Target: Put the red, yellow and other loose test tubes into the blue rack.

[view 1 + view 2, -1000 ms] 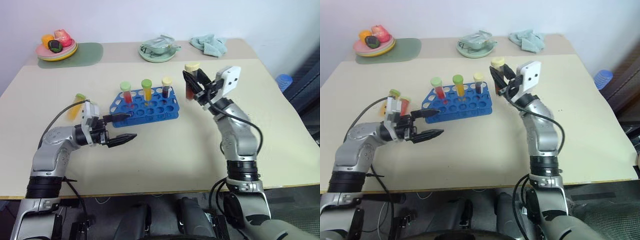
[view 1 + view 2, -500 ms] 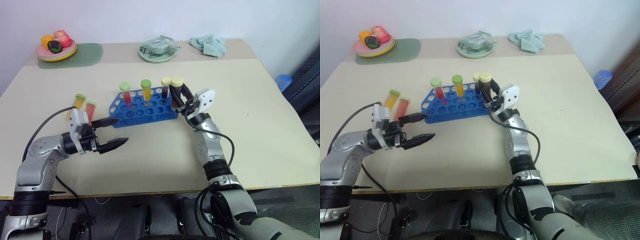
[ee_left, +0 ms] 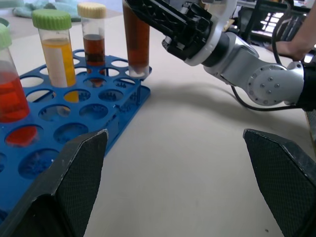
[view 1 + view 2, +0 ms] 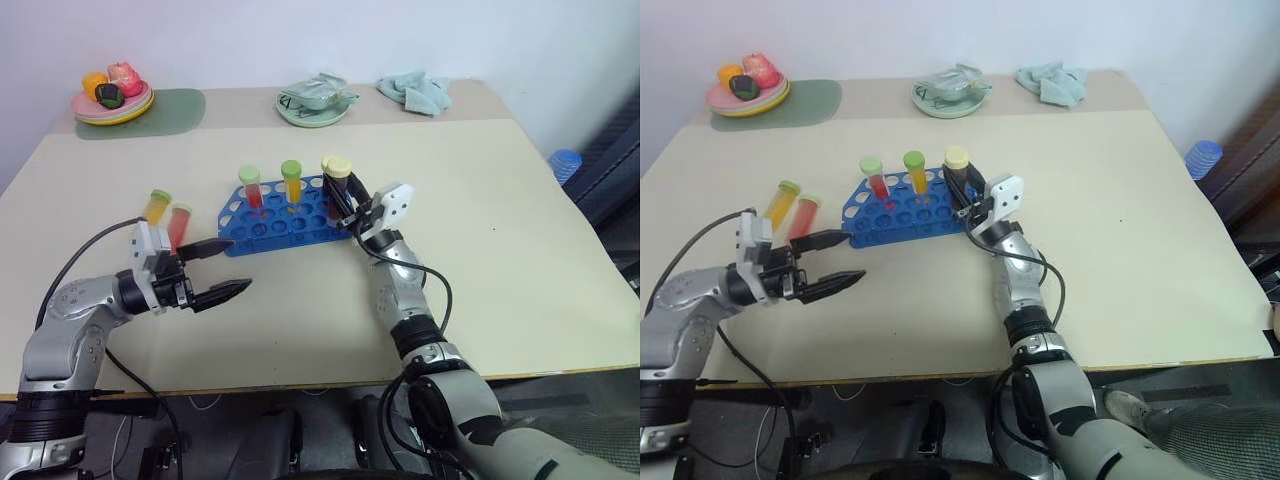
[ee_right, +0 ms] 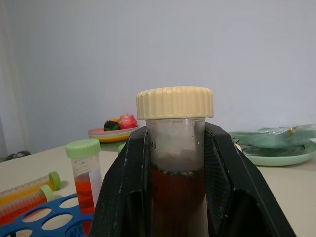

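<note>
Right gripper (image 4: 345, 203) clamps a brown tube (image 3: 136, 42), tip entering a hole at the blue rack's (image 4: 285, 215) right end. Left gripper (image 4: 220, 270) wide, empty. Two loose tubes (image 4: 168, 215) lie near the table's left edge. Risk: tilted tube jams on rim, shoving rack.

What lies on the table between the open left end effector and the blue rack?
Nothing: in the left wrist view, bare tabletop runs from the left end effector to the blue rack.

"45" on held tube (image 5: 175, 163)
</note>
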### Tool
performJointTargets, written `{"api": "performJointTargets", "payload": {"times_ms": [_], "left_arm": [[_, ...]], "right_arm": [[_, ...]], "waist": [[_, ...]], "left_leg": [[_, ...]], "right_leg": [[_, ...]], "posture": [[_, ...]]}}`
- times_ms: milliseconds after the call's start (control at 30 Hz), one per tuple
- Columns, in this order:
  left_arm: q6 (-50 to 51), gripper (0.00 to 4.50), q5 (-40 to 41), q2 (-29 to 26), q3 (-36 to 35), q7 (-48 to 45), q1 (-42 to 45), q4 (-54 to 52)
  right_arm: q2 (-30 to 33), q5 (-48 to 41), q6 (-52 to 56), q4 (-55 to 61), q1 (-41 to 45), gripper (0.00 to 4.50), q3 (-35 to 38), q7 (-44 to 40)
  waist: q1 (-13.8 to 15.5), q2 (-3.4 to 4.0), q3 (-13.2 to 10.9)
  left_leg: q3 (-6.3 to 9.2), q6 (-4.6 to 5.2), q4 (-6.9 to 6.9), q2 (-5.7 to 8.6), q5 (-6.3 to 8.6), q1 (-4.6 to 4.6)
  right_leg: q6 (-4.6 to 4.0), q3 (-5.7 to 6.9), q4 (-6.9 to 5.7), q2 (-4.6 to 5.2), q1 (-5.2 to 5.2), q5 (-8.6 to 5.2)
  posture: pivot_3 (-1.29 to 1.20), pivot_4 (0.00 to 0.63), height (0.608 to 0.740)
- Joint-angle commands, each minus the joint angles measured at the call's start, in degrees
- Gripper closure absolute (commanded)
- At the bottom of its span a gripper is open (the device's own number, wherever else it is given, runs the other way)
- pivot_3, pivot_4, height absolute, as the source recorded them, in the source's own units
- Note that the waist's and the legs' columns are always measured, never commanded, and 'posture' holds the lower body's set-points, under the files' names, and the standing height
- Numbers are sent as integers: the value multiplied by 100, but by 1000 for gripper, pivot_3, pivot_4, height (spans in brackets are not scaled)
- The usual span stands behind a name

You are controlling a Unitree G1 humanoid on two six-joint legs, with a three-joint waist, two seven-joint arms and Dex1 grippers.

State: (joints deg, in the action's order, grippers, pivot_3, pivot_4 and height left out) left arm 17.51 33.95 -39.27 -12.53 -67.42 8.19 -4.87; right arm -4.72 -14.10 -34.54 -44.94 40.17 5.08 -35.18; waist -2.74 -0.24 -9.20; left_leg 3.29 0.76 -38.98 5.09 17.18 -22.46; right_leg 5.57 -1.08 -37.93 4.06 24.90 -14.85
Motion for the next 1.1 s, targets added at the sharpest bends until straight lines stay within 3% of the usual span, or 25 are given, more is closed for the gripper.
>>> {"api": "performJointTargets", "payload": {"times_ms": [33, 533, 667, 767, 800, 900, 1100], "left_arm": [[-26, 0, 116, -125, -201, -18, -62, -177], [241, 0, 294, -287, -265, 196, -110, -469], [313, 0, 378, -261, -314, 282, -108, -518], [375, 0, 447, -226, -367, 395, -103, -554], [422, 0, 507, -177, -425, 515, -107, -582], [671, 0, 731, 4, -639, 1052, -106, -774], [937, 0, 813, 378, -1026, 2408, 38, -1215]], "right_arm": [[-45, -110, -202, -269, 210, 3703, 128, 26], [-155, -297, -438, -864, 336, 3703, 403, -44], [-215, -275, -653, -839, 321, 1761, 421, -1], [-109, 156, -1015, -887, 333, 242, 340, 511], [-35, 331, -1079, -863, 334, 60, 282, 657], [248, 598, -845, -456, 259, 60, 84, 680], [1055, 343, 855, 1800, -522, 60, -303, 110]], "waist": [[2, 1, -1], [6, 3, -2], [0, 3, -2], [1, 4, -2], [2, 4, -2], [10, 4, -2], [31, 1, -1]], "left_leg": [[0, 0, 0, 0, 0, 1], [1, 0, 1, -1, 0, 3], [1, 0, 3, -1, 0, 3], [0, 0, 2, -1, 0, 3], [0, 0, 3, -1, 0, 3], [0, 0, 2, 0, 0, 3], [2, 0, 1, 0, 1, 3]], "right_leg": [[0, 0, 1, 0, -1, 0], [-1, 0, 1, 0, -4, 0], [-1, 0, 1, -1, -3, 0], [-1, 0, 1, -1, -2, 0], [-1, -1, 1, -1, -2, 0], [-1, 0, 2, 0, -2, 0], [-1, -1, 4, 1, -6, 0]], "posture": [[0, 150, 740], [0, 150, 740], [0, 150, 740], [0, 150, 740], [0, 150, 740], [0, 150, 740], [0, 150, 740]]}}
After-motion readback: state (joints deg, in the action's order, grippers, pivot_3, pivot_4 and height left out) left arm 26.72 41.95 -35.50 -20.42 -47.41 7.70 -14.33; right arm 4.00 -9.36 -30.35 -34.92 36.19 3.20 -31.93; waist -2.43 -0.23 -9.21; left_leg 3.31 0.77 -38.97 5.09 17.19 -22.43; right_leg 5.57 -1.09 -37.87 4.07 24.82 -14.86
